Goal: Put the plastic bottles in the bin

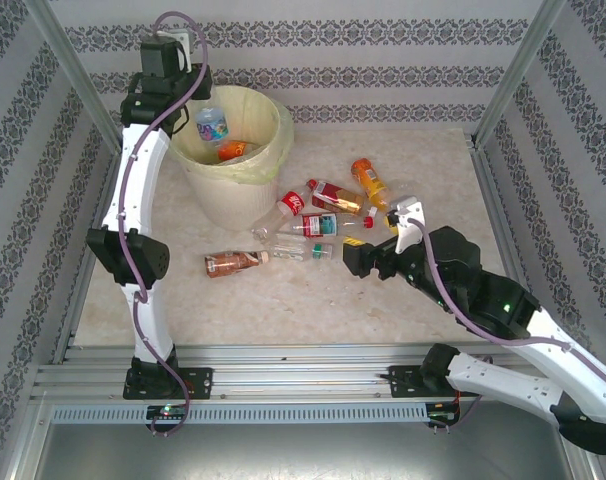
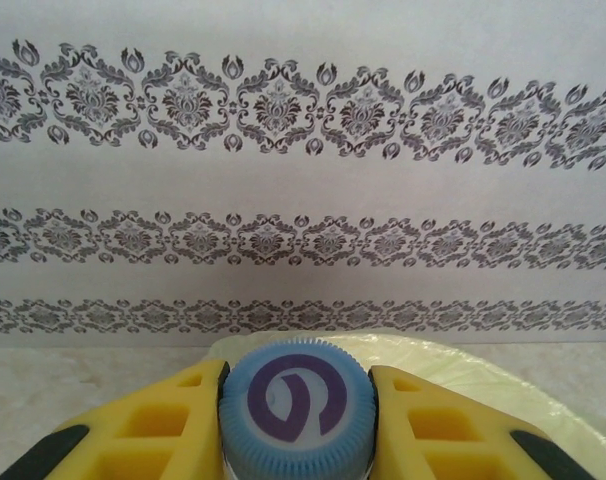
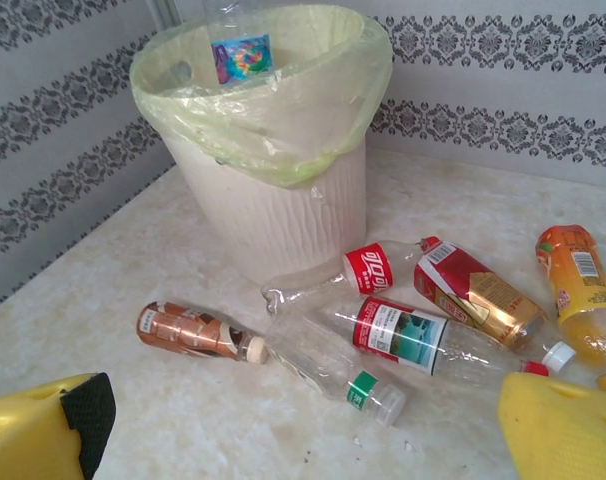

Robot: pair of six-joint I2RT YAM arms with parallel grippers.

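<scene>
My left gripper [image 1: 201, 105] is shut on the blue cap [image 2: 296, 420] of a clear plastic bottle [image 1: 211, 125], which hangs over the open bin [image 1: 273, 130]. Its yellow fingers [image 2: 163, 430] press the cap from both sides. An orange bottle [image 1: 233, 150] lies inside the bin. In front and right of the bin, several bottles lie on the table: brown [image 3: 188, 330], green-labelled [image 3: 333, 365], red-and-blue-labelled [image 3: 408, 335], cola [image 3: 373, 268], red-gold [image 3: 478, 295] and orange [image 3: 578, 280]. My right gripper [image 1: 355, 258] stands open just short of them, nothing between its fingers [image 3: 43, 430].
Patterned walls close in the table at the back and both sides, with metal posts at the corners. A metal rail runs along the near edge. Bare tabletop [image 1: 283, 300] lies between the bottles and the arm bases.
</scene>
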